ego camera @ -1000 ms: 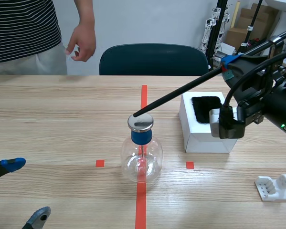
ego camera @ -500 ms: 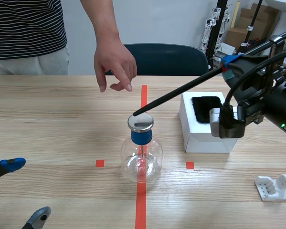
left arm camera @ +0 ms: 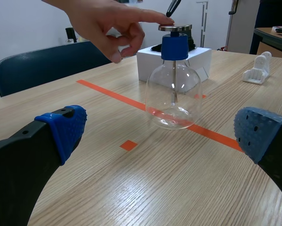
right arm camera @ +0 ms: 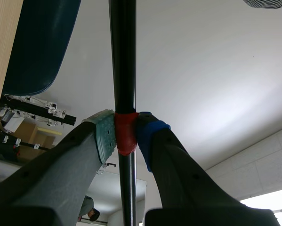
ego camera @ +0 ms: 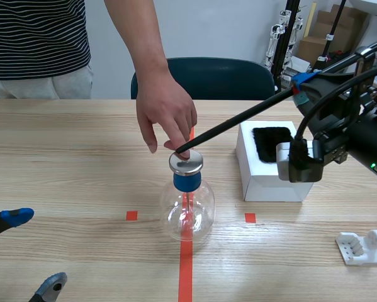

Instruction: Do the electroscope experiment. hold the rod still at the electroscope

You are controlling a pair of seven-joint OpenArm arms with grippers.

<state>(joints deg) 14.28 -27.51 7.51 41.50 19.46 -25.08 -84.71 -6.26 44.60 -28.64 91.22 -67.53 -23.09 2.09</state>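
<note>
Rod (ego camera: pixel 238 119) gripped, tip at the electroscope (ego camera: pixel 187 201) cap.
The right gripper (right arm camera: pixel 126 134) pinches the rod's red band between its pads. A person's hand (ego camera: pixel 166 113) fingers the metal cap. The left gripper (left arm camera: pixel 160 134) gapes, with the flask ahead between its fingers on the wooden table (ego camera: pixel 62 163). A dark chair (ego camera: pixel 207 78) and a pale wall lie beyond.

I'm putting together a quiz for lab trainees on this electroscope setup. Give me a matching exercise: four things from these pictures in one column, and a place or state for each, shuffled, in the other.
Things:
1. black rod
2. person's hand
3. white box
4. robot's left hand

States:
A. open, low over the table
B. fingertip on the electroscope's metal plate
C. clamped in the robot's right hand
D. black pad on top

Pairs: 1-C, 2-B, 3-D, 4-A
</note>
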